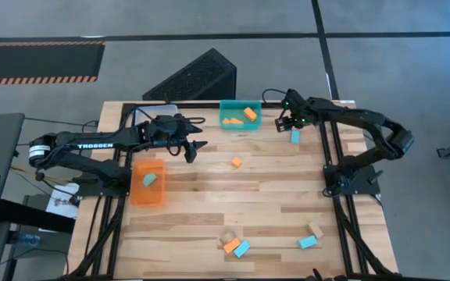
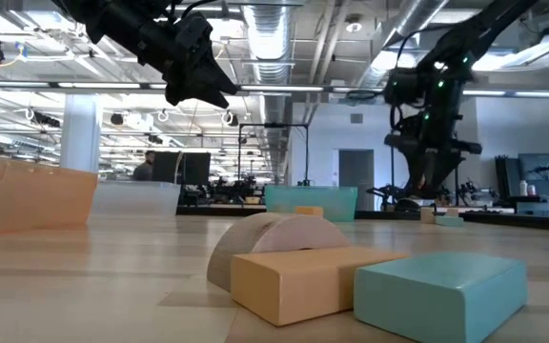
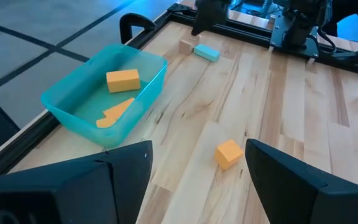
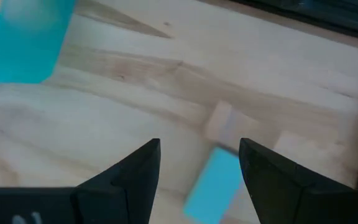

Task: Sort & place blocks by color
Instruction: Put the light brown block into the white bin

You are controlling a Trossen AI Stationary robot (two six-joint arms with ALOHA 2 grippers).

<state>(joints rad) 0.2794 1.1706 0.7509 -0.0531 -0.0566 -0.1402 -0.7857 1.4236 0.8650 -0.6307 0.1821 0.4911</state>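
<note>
Right gripper (image 4: pixel 199 163), fingers apart, hovers over a teal block (image 4: pixel 212 183) touching a tan block (image 4: pixel 219 121); descent risks nudging both; left gripper (image 3: pixel 197 180) open near an orange block (image 3: pixel 229 153).

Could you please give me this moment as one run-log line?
left gripper: open, empty, left of orange block | right gripper: open, over teal block | teal bin: orange pieces | orange bin: teal block

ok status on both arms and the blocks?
Left gripper open, empty, left of lone orange block. Right gripper open over teal block, tan one beside it. Nothing in the way.
</note>
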